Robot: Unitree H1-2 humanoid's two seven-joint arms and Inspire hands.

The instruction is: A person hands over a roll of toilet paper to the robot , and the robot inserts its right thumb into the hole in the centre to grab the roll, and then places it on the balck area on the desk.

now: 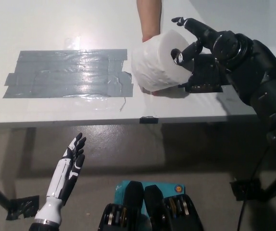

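Resting below the near edge of the white desk (56,118), over the floor, the white left hand (70,166) holds nothing, its fingers straight and a little spread. On the desk top, there is a patch of dark grey tape strips laid side by side, glossy with glare, its right edge near the roll of toilet paper (155,62). The roll is plump and white with a soft, faintly quilted skin, tipped so that its flat end faces the black right hand (195,45); its underside is close to the desk, though whether it touches cannot be told. The right hand's thumb goes into the roll's centre hole while the other fingers arch apart over the roll's top, not closed on it. Just right of the roll lies the small black area (206,77). Beyond the roll, a person's forearm (149,17) reaches down to its far side.
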